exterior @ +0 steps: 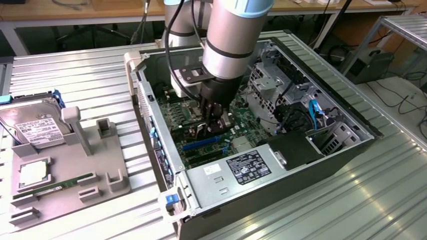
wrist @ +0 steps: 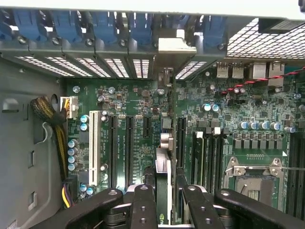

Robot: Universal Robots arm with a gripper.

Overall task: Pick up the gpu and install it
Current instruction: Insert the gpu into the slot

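My gripper point(exterior: 213, 126) reaches down into the open computer case point(exterior: 347, 145), just above the green motherboard point(exterior: 237, 125). In the wrist view the gripper point(wrist: 170, 209) is shut on the gpu point(wrist: 162, 183). The card appears edge-on as a thin dark board between the black fingers point(wrist: 143, 207). It runs toward the rear slot openings, where its silvery bracket point(wrist: 177, 46) sits against the case's back wall. The card stands upright over the expansion slots point(wrist: 127, 148), between two black slots. Whether its lower edge is in a slot is hidden.
Outside the case, at the exterior view's left, a grey fixture point(exterior: 73, 165) holds a silver hard drive point(exterior: 32, 125), a square processor point(exterior: 33, 172) and a green memory stick point(exterior: 57, 187). The power supply point(exterior: 245, 167) fills the case's near corner. A cable bundle point(wrist: 53, 124) and the processor socket point(wrist: 252, 177) flank the slots.
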